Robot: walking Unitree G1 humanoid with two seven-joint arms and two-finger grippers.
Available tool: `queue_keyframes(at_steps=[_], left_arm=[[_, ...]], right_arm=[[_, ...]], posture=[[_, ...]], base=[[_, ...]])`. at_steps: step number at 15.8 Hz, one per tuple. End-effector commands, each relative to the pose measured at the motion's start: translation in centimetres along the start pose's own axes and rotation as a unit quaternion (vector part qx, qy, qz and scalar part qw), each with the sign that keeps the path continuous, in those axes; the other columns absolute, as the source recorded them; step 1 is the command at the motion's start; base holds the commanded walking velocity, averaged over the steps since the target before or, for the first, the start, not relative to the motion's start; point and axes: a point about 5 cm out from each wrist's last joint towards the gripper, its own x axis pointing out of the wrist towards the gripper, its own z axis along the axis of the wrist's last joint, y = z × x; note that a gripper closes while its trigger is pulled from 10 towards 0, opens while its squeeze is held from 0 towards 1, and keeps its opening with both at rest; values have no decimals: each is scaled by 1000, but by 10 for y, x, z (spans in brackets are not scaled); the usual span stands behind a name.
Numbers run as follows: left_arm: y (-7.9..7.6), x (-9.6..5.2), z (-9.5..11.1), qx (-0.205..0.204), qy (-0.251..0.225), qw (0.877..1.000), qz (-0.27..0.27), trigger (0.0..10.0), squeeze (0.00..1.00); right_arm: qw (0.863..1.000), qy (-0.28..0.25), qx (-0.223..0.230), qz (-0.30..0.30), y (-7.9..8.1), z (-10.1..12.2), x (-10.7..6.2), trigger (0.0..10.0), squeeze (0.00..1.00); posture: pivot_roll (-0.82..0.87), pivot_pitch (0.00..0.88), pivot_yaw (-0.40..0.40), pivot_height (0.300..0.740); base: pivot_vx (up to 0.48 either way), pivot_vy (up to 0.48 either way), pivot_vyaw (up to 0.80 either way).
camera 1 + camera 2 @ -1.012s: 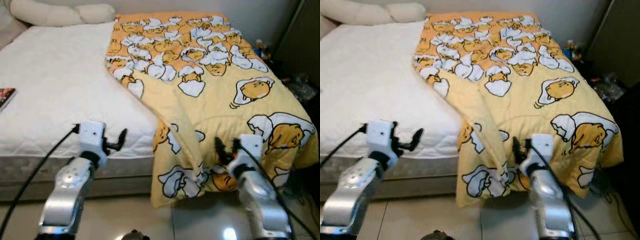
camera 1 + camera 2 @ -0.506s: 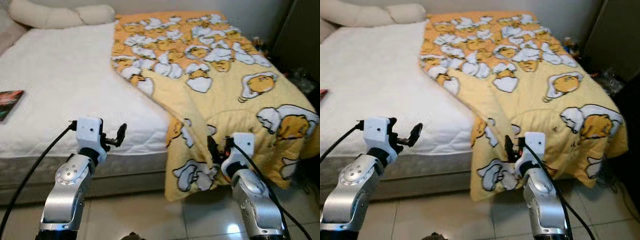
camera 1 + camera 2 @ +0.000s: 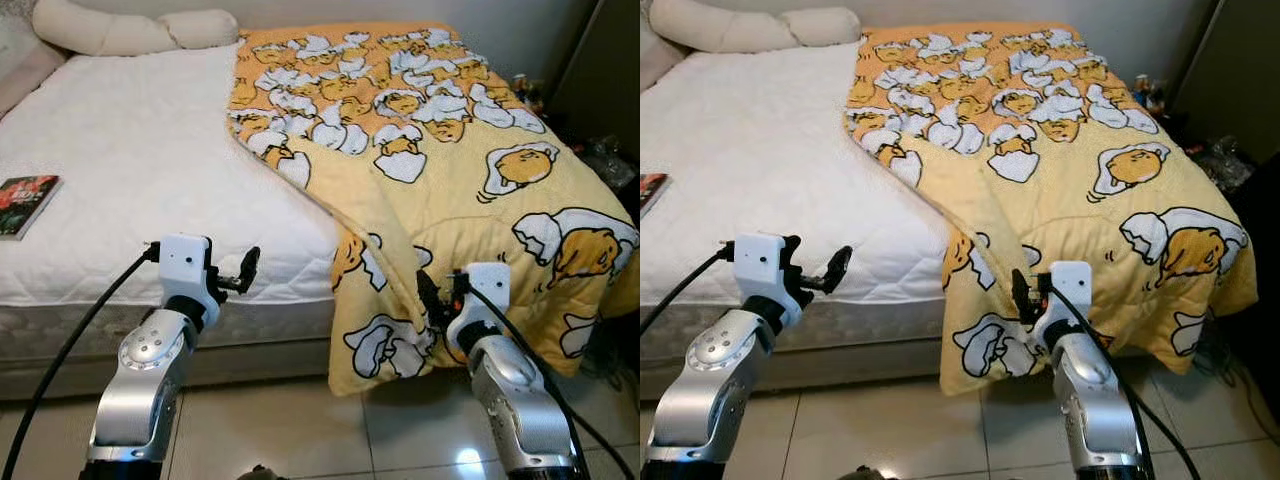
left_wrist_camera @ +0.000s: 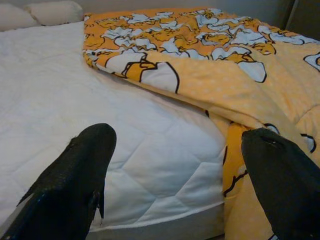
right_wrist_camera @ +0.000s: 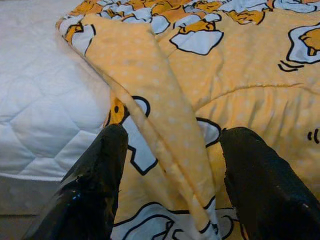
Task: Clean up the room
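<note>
A yellow blanket (image 3: 440,150) printed with cartoon egg figures covers the right half of the bed and hangs over its foot. Its turned-back edge (image 5: 165,125) runs diagonally across the white mattress (image 3: 130,170). My right gripper (image 3: 432,300) is open at the hanging corner of the blanket, one black finger (image 5: 100,175) on either side of the folded edge. Level with the mattress's foot edge, my left gripper (image 3: 243,272) is also open, its fingers (image 4: 75,175) holding nothing and pointing at bare mattress beside the blanket.
A book (image 3: 25,192) lies on the mattress at the left edge. Pillows (image 3: 130,28) rest at the head of the bed. A dark cabinet (image 3: 610,70) and small clutter (image 3: 605,160) stand to the right of the bed. Tiled floor (image 3: 270,420) lies below.
The camera has shifted, so the book has come further into view at the left. Both arms keep about the same pose and both grippers stay open.
</note>
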Motion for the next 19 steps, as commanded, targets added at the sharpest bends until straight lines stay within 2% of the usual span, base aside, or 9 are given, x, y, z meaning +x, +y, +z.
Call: queue_keyframes(at_steps=[1,3,6,10,13,15,19], left_arm=[[1,0,1,2,0,1000,4,10000,404],[3,0,0,-6,3,1000,9,10000,408],[2,1,-2,-15,5,1000,13,10000,408],[3,0,-3,-17,6,1000,17,10000,408],[3,0,-3,-18,7,1000,17,10000,412],[4,0,-4,-24,7,1000,15,10000,408],[4,0,-4,-33,6,999,16,10000,416]], right_arm=[[1000,1,-6,6,3,3,4,10000,0],[1000,-1,-6,7,3,4,4,10000,0],[1000,-1,0,10,1,4,4,10000,0],[999,5,-26,37,7,5,6,10000,0],[999,7,-28,42,9,5,8,10000,0],[1000,2,-10,29,7,5,7,10000,0],[1000,5,-10,23,3,3,3,10000,0]], posture=[[17,0,53,740],[16,0,53,740],[12,0,48,740],[17,0,40,740],[18,0,42,740],[13,0,45,740],[10,0,43,740]], base=[[0,0,800],[0,0,753],[0,0,0],[0,0,0],[0,0,771],[266,0,0],[326,0,0]])
